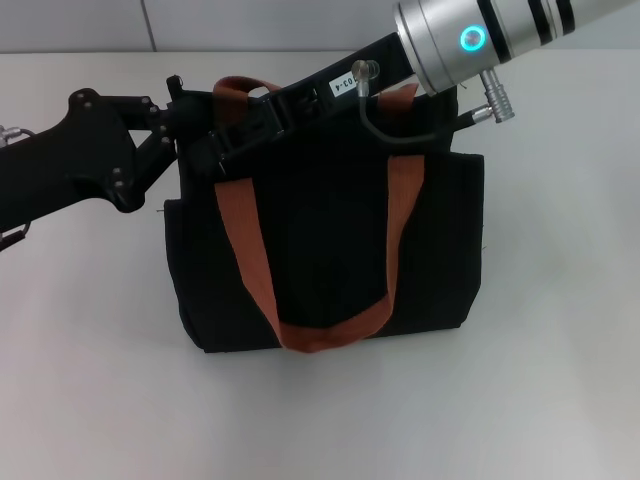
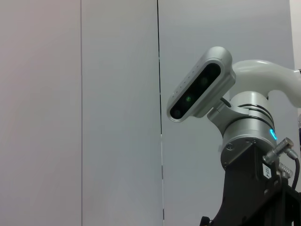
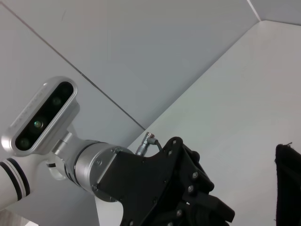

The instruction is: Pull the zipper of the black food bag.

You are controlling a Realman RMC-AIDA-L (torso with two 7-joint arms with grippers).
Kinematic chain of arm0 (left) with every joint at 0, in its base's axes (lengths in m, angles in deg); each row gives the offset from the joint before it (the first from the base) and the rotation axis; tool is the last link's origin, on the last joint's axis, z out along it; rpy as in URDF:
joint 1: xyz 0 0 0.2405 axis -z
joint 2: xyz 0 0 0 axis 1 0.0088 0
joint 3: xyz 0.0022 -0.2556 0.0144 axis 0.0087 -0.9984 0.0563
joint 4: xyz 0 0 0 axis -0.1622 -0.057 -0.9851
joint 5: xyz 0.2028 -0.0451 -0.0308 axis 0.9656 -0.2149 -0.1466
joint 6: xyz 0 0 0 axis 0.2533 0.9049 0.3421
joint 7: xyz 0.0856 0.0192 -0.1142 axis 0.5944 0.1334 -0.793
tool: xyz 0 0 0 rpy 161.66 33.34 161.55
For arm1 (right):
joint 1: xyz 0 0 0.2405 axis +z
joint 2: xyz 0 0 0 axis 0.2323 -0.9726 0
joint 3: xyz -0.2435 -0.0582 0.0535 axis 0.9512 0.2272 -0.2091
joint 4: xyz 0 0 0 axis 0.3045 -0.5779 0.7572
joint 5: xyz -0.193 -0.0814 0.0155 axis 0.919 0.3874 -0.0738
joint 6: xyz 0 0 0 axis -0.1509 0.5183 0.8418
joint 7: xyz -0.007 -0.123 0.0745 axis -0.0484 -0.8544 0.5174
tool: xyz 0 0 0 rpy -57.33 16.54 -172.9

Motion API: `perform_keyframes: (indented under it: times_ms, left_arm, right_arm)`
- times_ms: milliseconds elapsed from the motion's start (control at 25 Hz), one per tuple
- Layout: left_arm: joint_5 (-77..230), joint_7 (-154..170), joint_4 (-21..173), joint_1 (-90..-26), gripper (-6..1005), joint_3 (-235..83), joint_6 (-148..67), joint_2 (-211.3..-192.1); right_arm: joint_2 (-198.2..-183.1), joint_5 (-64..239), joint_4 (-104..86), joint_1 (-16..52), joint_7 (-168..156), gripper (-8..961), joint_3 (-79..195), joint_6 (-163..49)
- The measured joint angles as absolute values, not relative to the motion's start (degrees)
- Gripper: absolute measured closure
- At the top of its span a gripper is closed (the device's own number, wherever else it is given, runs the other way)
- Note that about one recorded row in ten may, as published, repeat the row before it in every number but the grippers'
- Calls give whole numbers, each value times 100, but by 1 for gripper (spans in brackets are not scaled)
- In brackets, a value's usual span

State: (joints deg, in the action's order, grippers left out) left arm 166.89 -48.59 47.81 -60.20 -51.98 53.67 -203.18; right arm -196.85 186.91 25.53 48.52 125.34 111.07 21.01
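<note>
Matt black cloth is seen on the black food bag (image 1: 320, 240), woven orange-brown webbing on its strap handles (image 1: 250, 250), and brushed silvery metal with matt black plastic on the arm (image 1: 450, 40) above the bag, over a smooth white table (image 1: 560, 380).

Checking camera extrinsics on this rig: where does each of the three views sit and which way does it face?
Head view: above, facing down at the black food bag on the white table; both arms meet at the bag's top, left pincer, right pincer.
Left wrist view: faces across at the right arm's wrist camera and the wall.
Right wrist view: faces back at the left arm's wrist camera, a bag edge.
Shared: the wrist views show each other's arm.
</note>
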Motion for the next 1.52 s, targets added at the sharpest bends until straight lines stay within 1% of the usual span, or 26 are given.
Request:
perform_keyframes:
  times_ms: [240, 560, 960, 1160, 1440, 1520]
  left_arm:
    - [16673, -4862, 4789, -5956, 961, -5199, 5361, -20367]
    - [16585, -4862, 4790, -5952, 960, -5198, 5327, -20357]
    - [16579, -4862, 4789, -6049, 958, -5199, 5291, -20338]
    - [16579, -4862, 4790, -6050, 957, -5199, 5290, -20345]
    - [16579, -4862, 4789, -6045, 956, -5198, 5302, -20349]
    - [16579, -4862, 4789, -6044, 956, -5198, 5308, -20349]
  right_arm:
    - [-19685, 18690, 2553, 4870, 12531, 501, 11112, 2098]
    - [-19686, 18687, 2552, 4843, 12455, 502, 11114, 2099]
    - [-19677, 18688, 2552, 4797, 12453, 625, 11112, 2112]
    - [-19675, 18701, 2553, 4793, 12453, 620, 11112, 2102]
    - [-19681, 18809, 2553, 4797, 12453, 803, 11111, 2081]
    - [-19682, 18814, 2553, 4804, 12453, 812, 11112, 2081]
